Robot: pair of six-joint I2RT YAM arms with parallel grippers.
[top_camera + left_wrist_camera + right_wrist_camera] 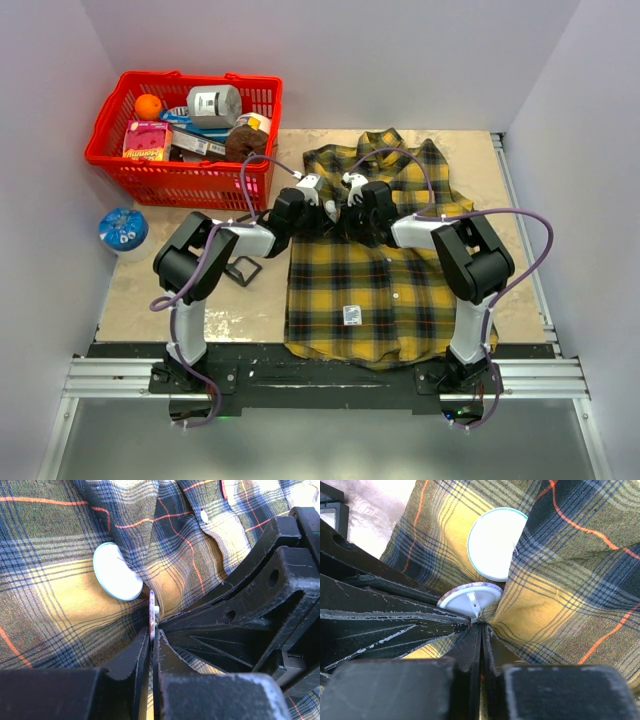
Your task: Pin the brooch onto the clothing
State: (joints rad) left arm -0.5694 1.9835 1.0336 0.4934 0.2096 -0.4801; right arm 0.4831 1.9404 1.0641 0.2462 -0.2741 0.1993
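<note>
The clothing, a yellow-and-dark plaid shirt, lies flat on the table with its collar at the far side. Both grippers meet over its chest. My left gripper is shut on the brooch, a thin round badge seen edge-on. In the right wrist view the brooch shows its white back and pin clasp, touching a raised fold of the shirt. My right gripper is shut on that fold. A white disc with a teal rim lies on the cloth just beyond, partly covered by the fold.
A red basket holding an orange, a tin and packets stands at the back left. A blue round object lies at the left table edge, and a small black frame sits beside the left arm. White walls enclose the table.
</note>
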